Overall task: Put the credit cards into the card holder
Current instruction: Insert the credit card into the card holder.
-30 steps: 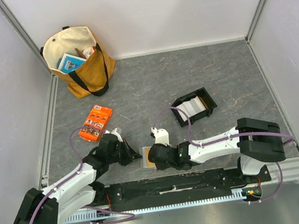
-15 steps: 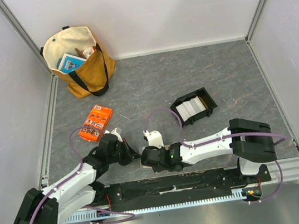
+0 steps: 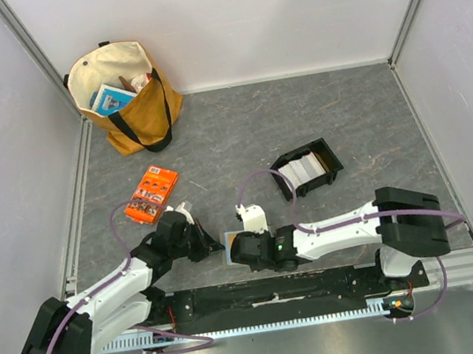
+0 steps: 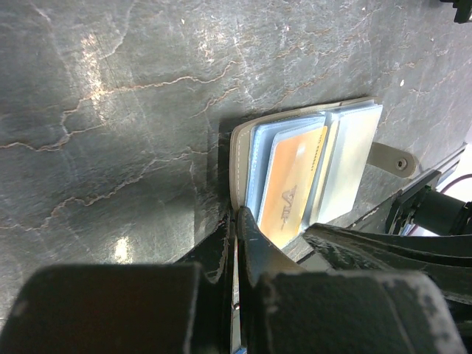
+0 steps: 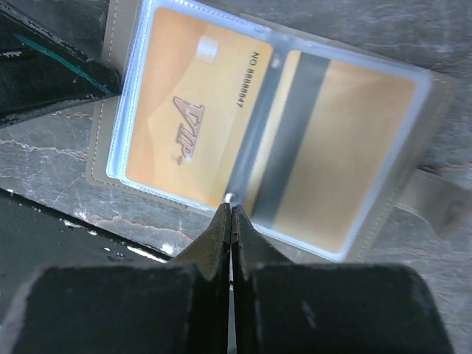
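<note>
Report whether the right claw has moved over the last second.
Yes. The right claw swung left, away from the black tray, then came back right, ending almost where it started.

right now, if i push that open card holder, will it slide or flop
Probably floppy: the card holder lies open like a booklet, its clear sleeves hinged at a spine, so they may flip. Likely light, being thin and flat. The glossy sleeves look slippery, and the snap strap could snag.
</note>
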